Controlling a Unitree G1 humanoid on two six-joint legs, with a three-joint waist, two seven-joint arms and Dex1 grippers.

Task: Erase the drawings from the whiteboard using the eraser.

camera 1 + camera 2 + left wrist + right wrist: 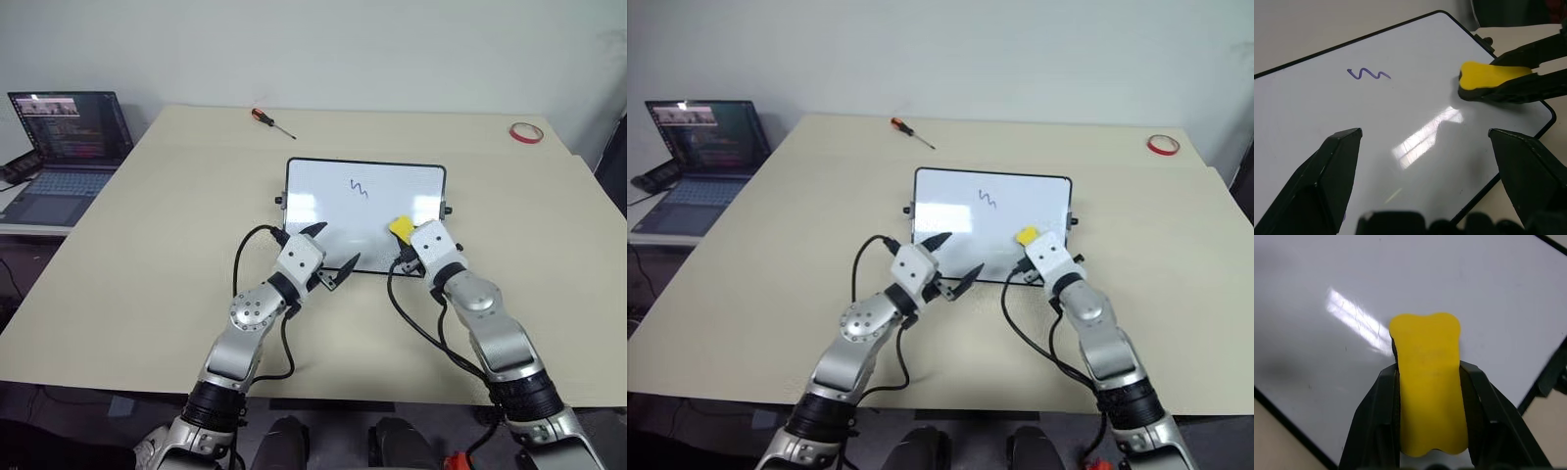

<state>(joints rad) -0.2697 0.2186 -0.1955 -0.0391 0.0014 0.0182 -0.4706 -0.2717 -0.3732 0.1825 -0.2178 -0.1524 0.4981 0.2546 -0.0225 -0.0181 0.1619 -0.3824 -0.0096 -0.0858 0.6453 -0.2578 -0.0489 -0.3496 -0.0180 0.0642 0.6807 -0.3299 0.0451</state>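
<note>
We see the beige table (147, 245) spanning most of the frame, with the whiteboard (333, 191) lying flat at its centre, a laptop (69, 147) at the far left edge, a screwdriver (271, 120) above the board and a red tape ring (526, 132) at the upper right. Our right gripper (1430, 377) is clamped on the yellow eraser (400, 227) over the board's lower right part, while our left gripper (331, 249) hangs with its fingers spread apart over the board's lower edge. One blue squiggle of the drawings (360, 187) shows in the board's upper middle.
</note>
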